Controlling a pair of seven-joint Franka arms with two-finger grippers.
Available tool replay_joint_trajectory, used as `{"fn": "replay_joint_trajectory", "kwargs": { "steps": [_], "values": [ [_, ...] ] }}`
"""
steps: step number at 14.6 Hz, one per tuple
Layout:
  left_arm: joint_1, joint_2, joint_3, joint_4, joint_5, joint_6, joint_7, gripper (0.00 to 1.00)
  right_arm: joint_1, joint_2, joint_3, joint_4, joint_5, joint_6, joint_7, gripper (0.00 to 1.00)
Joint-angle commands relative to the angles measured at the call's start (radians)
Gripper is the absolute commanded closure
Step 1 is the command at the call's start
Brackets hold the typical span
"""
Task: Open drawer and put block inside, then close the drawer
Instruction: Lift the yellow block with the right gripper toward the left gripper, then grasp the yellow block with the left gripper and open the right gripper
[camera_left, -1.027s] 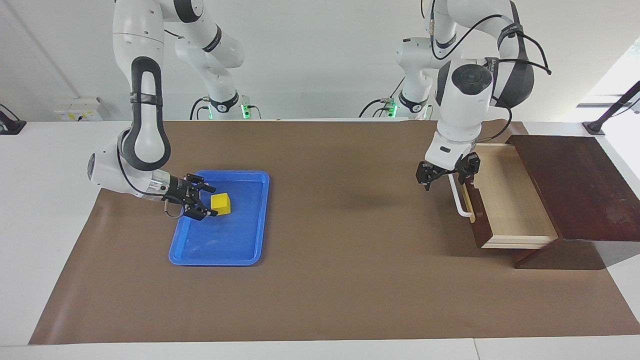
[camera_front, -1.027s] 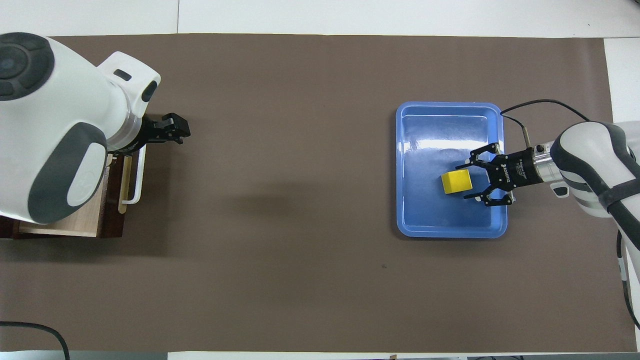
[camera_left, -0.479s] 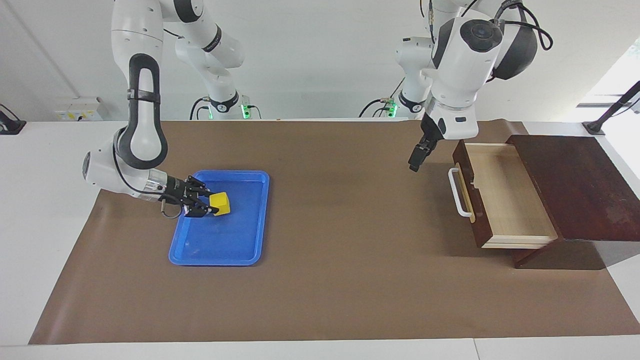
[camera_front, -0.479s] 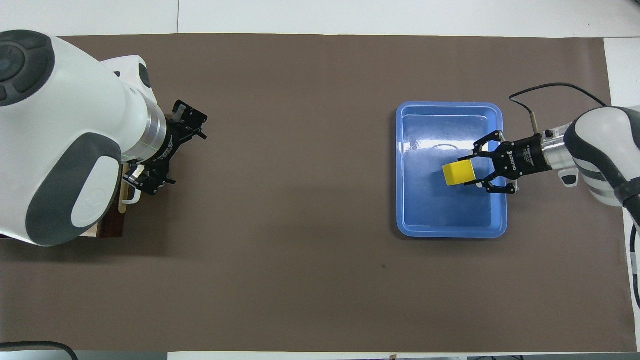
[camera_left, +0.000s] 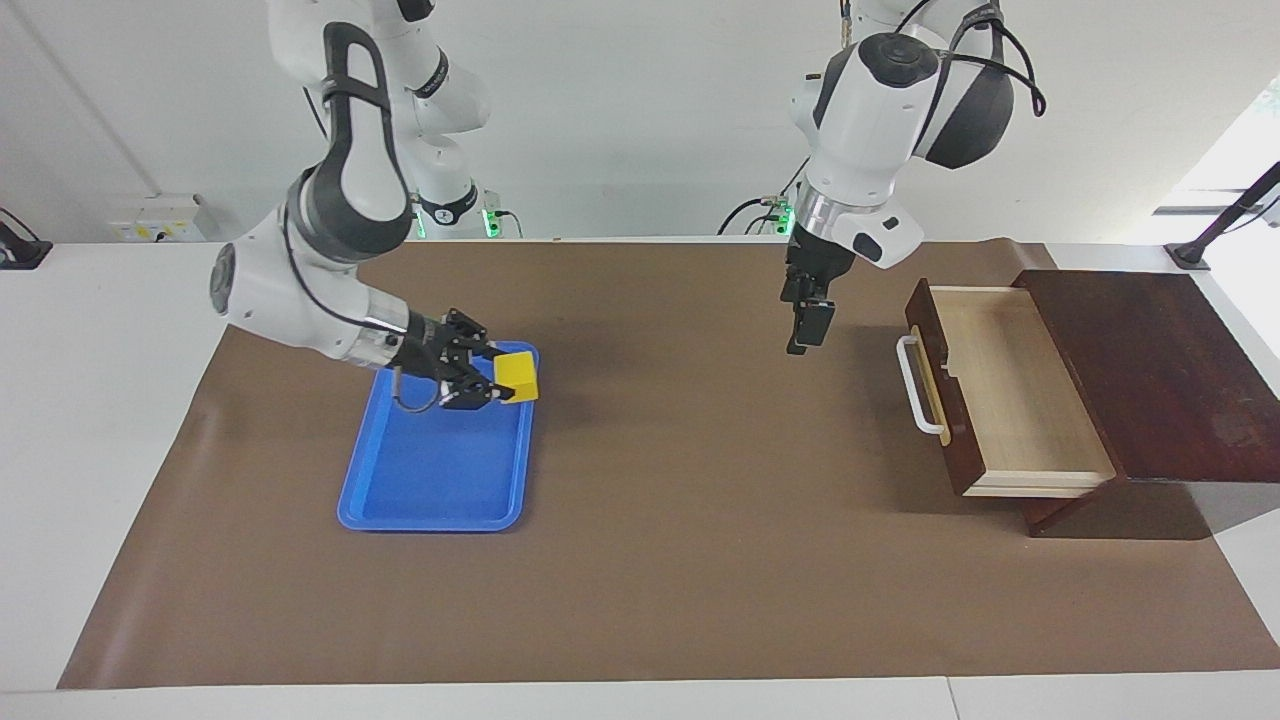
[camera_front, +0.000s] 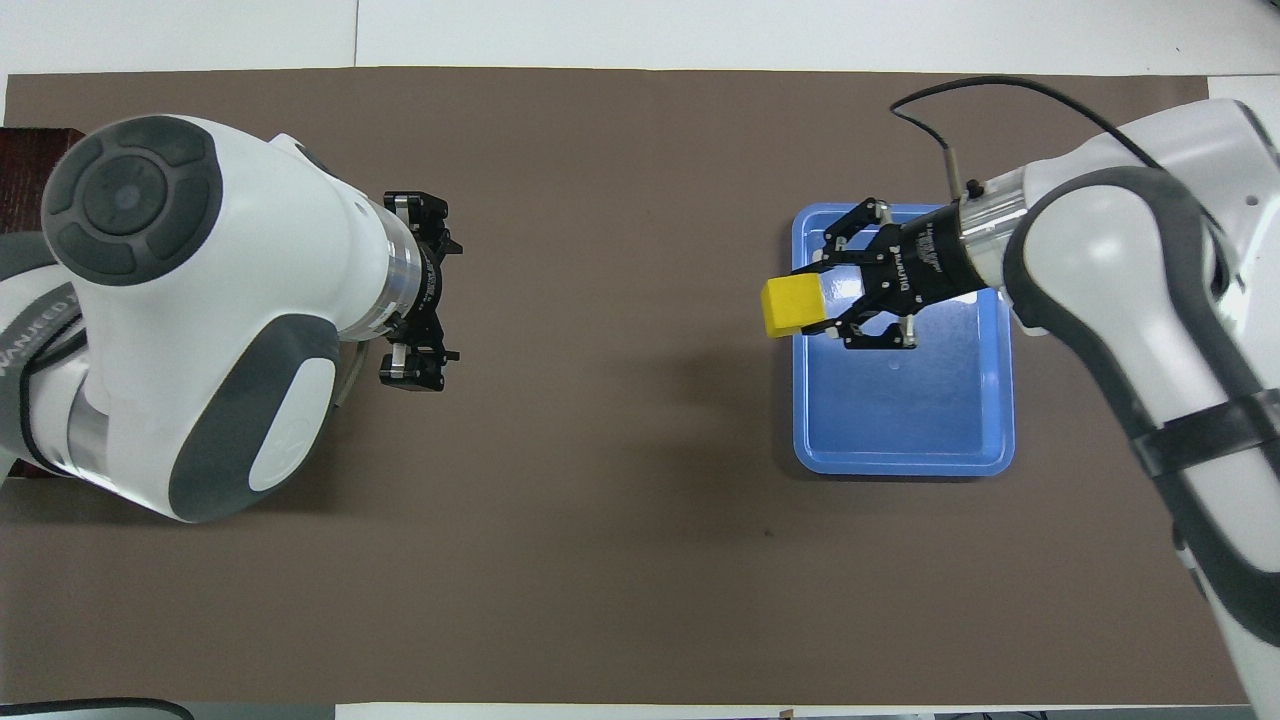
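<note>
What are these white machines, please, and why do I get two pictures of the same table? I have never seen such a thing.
They are two robot arms, each ending in a two-finger gripper. One picture is taken from across the table, facing the robots; the other looks down from above their own end, so the sides appear swapped.

A brown mat covers the table. On it lie a blue tray and, at the left arm's end, a dark wooden cabinet whose drawer is pulled open and empty.

The right gripper holds a yellow block, lifted over the tray's edge. The left gripper hangs open over the mat beside the drawer, holding nothing.
</note>
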Motion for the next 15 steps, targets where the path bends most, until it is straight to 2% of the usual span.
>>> {"fn": "replay_joint_trajectory", "kwargs": {
  "steps": [1, 3, 6, 9, 15],
  "values": [
    [-0.061, 0.115, 0.018, 0.111, -0.012, -0.059, -0.186, 0.00, 0.106, 0.002, -0.004, 0.017, 0.021, 0.075, 0.107, 1.00],
    [-0.084, 0.231, 0.018, 0.261, -0.007, -0.117, -0.264, 0.00, 0.179, 0.002, -0.004, 0.010, 0.018, 0.144, 0.164, 1.00],
    [-0.119, 0.233, 0.017, 0.251, -0.007, -0.052, -0.322, 0.00, 0.229, 0.000, -0.004, 0.007, 0.021, 0.169, 0.221, 1.00],
    [-0.161, 0.225, 0.018, 0.194, -0.007, -0.001, -0.344, 0.00, 0.255, 0.000, -0.001, 0.007, 0.023, 0.180, 0.258, 1.00],
    [-0.205, 0.208, 0.018, 0.128, -0.004, 0.019, -0.356, 0.00, 0.267, 0.000, 0.000, 0.007, 0.049, 0.203, 0.291, 1.00]
  ]
}}
